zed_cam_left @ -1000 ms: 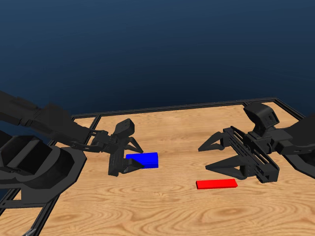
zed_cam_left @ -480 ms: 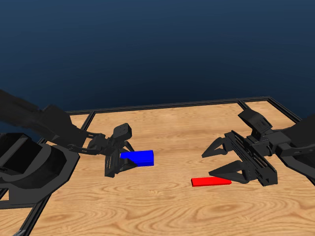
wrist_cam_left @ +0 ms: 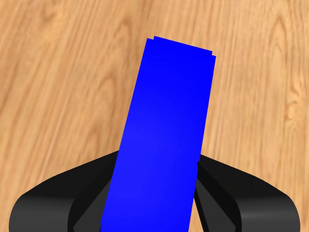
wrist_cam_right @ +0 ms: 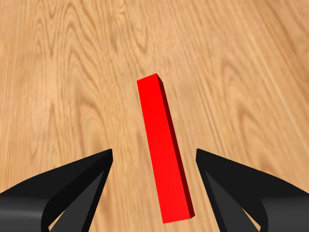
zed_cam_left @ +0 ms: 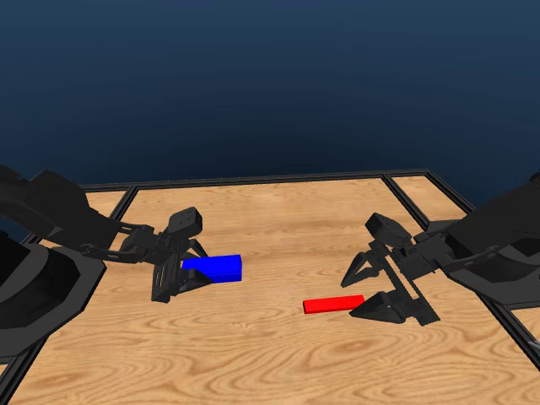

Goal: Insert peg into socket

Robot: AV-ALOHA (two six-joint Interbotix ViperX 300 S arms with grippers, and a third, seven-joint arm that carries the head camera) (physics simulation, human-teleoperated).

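Looking at my wooden table [zed_cam_left: 270, 354], my left gripper [zed_cam_left: 181, 272] squeezes the blue block [zed_cam_left: 213, 268]; my right gripper [zed_cam_left: 371, 291] gapes around the red bar [zed_cam_left: 333, 304].

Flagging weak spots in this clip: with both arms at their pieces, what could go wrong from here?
1. The right hand is open around the peg, which sits closer to one jaw and skewed; closing could twist or nudge it.
2. The left hand straddles one end of the socket, which also lies at an angle between its jaws; held by that end, it may tilt when lifted.
3. Either skew would make lining up the insertion harder.
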